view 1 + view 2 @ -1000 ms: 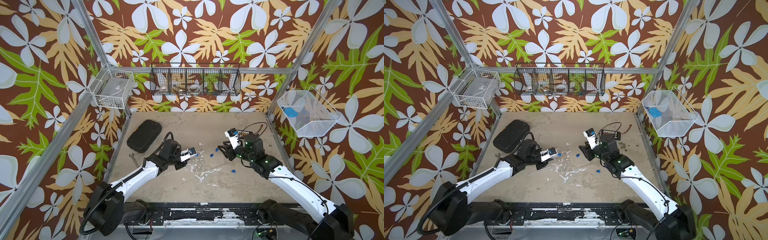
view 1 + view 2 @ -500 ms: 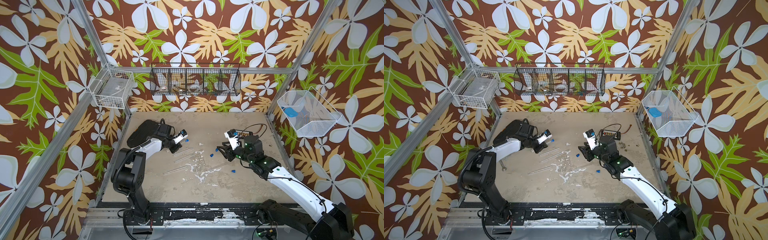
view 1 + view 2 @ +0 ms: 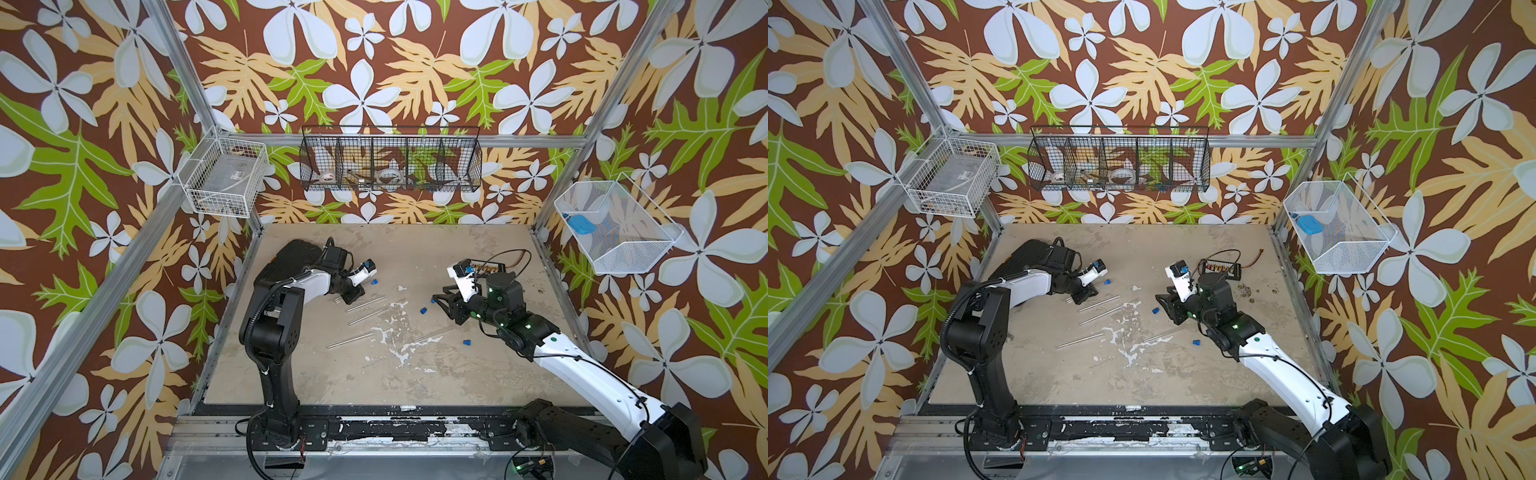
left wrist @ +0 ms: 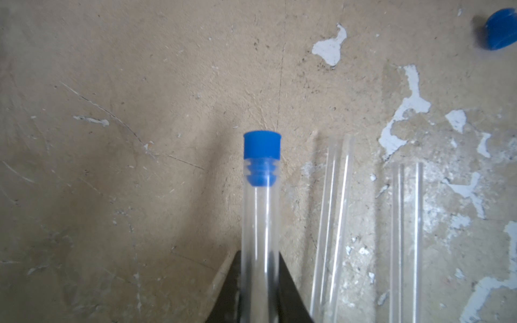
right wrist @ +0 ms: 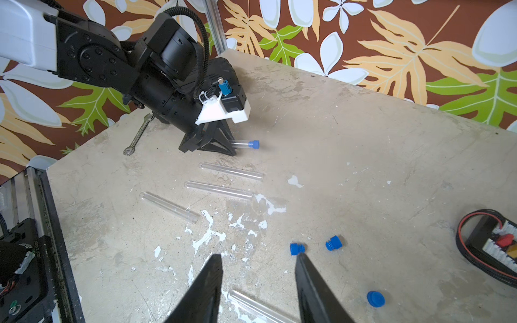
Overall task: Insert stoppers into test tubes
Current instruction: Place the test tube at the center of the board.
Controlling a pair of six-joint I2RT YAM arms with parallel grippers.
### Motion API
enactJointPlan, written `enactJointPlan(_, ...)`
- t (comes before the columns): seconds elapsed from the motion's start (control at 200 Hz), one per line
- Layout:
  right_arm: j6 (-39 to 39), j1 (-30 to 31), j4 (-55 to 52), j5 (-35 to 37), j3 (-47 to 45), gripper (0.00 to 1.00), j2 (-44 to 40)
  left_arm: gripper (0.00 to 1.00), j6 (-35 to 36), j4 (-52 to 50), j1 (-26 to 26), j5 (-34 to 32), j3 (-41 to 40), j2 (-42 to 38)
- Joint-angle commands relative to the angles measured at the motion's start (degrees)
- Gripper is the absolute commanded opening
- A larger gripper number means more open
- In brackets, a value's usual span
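A worn beige desk (image 3: 374,374) inside a cell with flowered walls carries two robot arms. The left arm (image 3: 274,328), which a second ago lay stretched low toward the middle of the desk, now stands folded with its elbow raised. It has drawn its end effector (image 3: 353,294) back toward the far left, close to a black case (image 3: 291,257). That end effector is clamped shut around a clear test tube (image 4: 260,223), held nearly level and low over the desk, and a blue stopper (image 4: 261,151) sits pushed into its mouth. This looks like one tube finished and being carried aside, with four left to do. The right arm (image 3: 582,365) has barely shifted. It reaches in from the near right, and its end effector (image 5: 257,268) is partly open and empty, pointing more level than down. Three bare tubes (image 5: 219,190) lie roughly side by side just beside the left end effector. A fourth tube (image 5: 257,306) lies below the right one's jaws. Three loose stoppers (image 5: 332,242) rest near the right end effector.
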Motion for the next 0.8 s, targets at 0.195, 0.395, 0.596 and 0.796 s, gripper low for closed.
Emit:
enactJointPlan(0.195,-0.5,0.0,1.3,-0.9,-0.4,0.45,0.1,0.00,1.3,-2.2,0.1,-0.1,2.4,3.2)
enactJointPlan(0.395,-0.8,0.0,1.2,-0.8,-0.4,0.45,0.1,0.09,1.8,-3.6,0.1,-1.6,3.5,4.4)
enactJointPlan(0.596,-1.1,0.0,1.0,-0.7,-0.6,0.45,-0.3,0.12,1.8,-4.2,0.1,-2.2,3.8,5.2)
enactJointPlan(0.796,-1.3,0.0,0.9,-0.8,-0.5,0.44,-0.3,0.15,1.6,-4.0,0.1,-2.8,3.8,5.5)
